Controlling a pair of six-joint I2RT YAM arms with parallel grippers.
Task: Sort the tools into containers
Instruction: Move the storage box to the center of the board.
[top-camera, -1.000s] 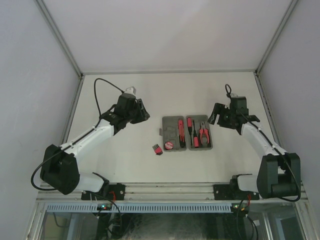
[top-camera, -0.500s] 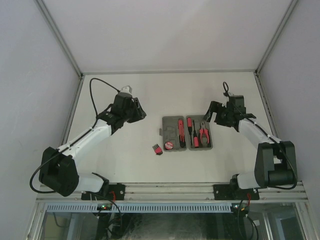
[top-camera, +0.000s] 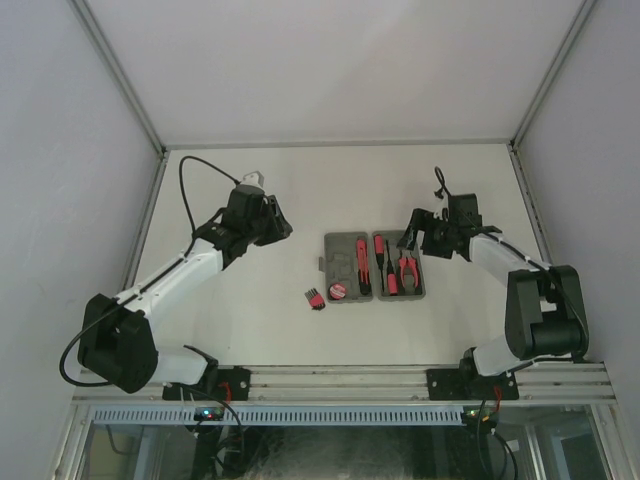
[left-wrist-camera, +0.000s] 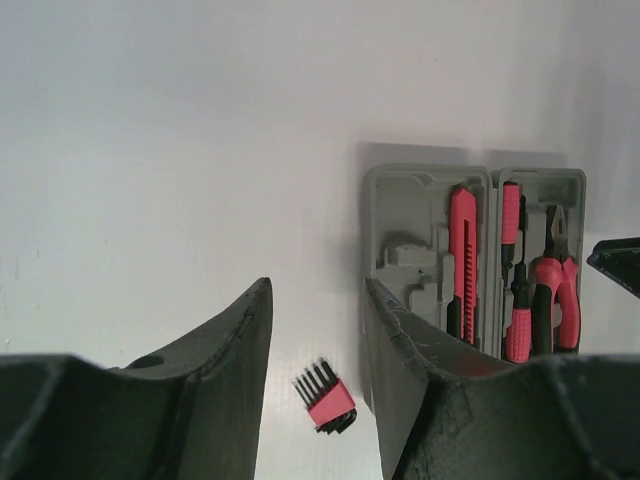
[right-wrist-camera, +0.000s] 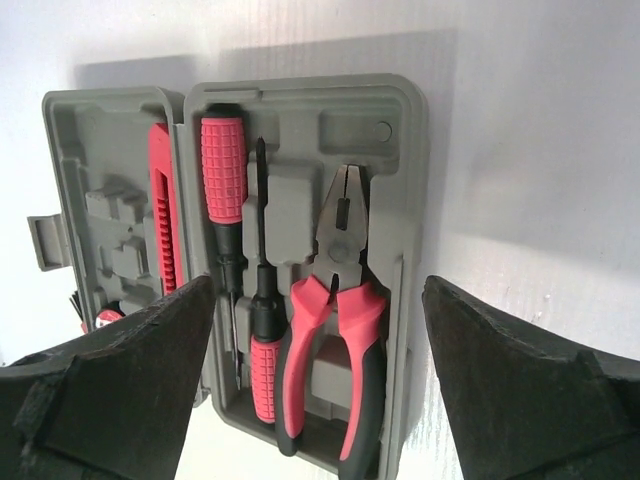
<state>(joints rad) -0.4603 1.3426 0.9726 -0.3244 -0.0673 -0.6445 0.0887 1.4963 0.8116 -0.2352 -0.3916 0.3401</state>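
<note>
While the hex key set (top-camera: 315, 298) lies on the worktop (top-camera: 240, 310) just beside the grey case (top-camera: 340, 250), left gripper (left-wrist-camera: 318, 310) and right gripper (right-wrist-camera: 318, 290) hang released, empty; likely next: the right gripper moving in to the case.

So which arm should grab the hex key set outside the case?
Left, probably: the hex key set lies left of the case, framed by the left gripper; the right gripper is beyond the case.

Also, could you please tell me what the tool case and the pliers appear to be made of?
The tool case looks like matte grey moulded plastic, judging by its rounded recesses. The pliers show a bare grey metal head; their red-and-black handles are probably plastic or rubber.
</note>
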